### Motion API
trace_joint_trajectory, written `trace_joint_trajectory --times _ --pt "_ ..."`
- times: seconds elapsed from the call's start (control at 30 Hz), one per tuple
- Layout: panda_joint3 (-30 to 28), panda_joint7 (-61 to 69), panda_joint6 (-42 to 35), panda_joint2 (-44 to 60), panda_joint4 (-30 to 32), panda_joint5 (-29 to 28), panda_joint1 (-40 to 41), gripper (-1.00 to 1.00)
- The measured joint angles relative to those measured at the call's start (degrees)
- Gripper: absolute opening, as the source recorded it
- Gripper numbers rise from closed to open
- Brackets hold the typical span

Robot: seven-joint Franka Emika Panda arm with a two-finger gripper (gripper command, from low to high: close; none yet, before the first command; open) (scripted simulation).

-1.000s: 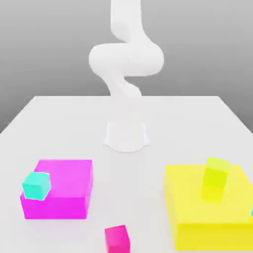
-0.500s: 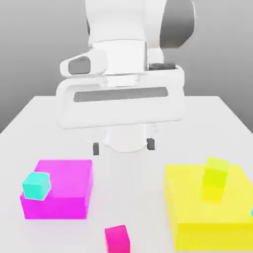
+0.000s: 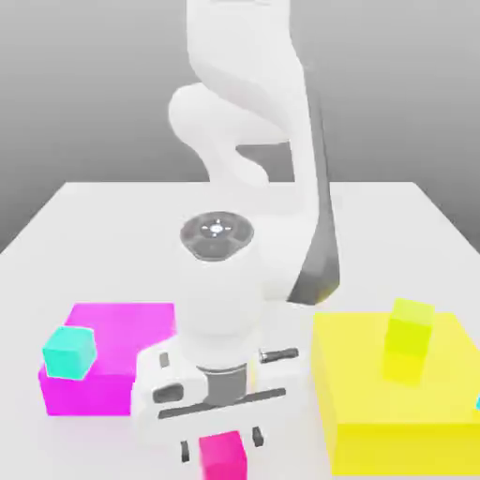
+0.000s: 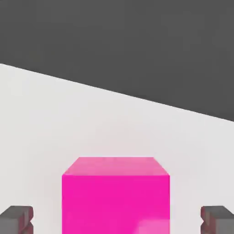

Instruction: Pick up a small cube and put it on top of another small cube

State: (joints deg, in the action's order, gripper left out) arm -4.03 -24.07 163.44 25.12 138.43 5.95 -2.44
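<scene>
The small magenta cube (image 3: pixel 223 459) sits on the white table near the front edge in the exterior view. My gripper (image 3: pixel 222 444) has come down over it, hand pointing downward. In the hand view the magenta cube (image 4: pixel 115 196) lies between the two dark fingertips (image 4: pixel 16 219), with a gap of table showing on each side, so the gripper (image 4: pixel 117 220) is open and straddles the cube without touching it. The small lime cube (image 3: pixel 410 339) stands on top of the large yellow block (image 3: pixel 375 422) at the exterior view's right.
A large flat magenta block (image 3: pixel 131 349) lies at the exterior view's left with a small teal cube (image 3: pixel 69 352) on its near corner. The arm's white base (image 3: pixel 272 253) stands at the table's middle. The table (image 3: pixel 103 225) ends just in front of the magenta cube.
The arm has swung forward and down from a raised pose to the small magenta cube, with its fingers now on either side. No cube or block has moved.
</scene>
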Motion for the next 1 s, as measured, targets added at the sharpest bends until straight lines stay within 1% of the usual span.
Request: trace_joint_trajectory --times 0.2,0.37,0.5,0.6,0.67,0.83,0.9,1.0 --pt "0.0 -0.1 -0.2 -0.2 0.0 -0.1 0.0 -1.00" --pt "-1.2 -1.6 -7.4 -9.3 1.9 -2.1 -1.1 -1.00" --pt "3.5 -2.0 -13.3 -17.4 4.1 -0.4 -5.1 -1.00" --pt "6.9 -2.9 -17.7 -23.6 5.9 0.4 -10.5 -1.00" --pt "8.2 -3.8 -20.6 -27.7 7.0 0.4 -14.4 -1.00" --pt "13.4 -7.2 -27.6 -37.9 10.0 -1.0 -19.5 -1.00" --pt "15.0 -8.3 -26.7 -38.2 11.2 -1.7 -20.4 -1.00" --pt "15.8 -9.3 -20.5 -33.8 13.1 -2.8 -20.4 -1.00"
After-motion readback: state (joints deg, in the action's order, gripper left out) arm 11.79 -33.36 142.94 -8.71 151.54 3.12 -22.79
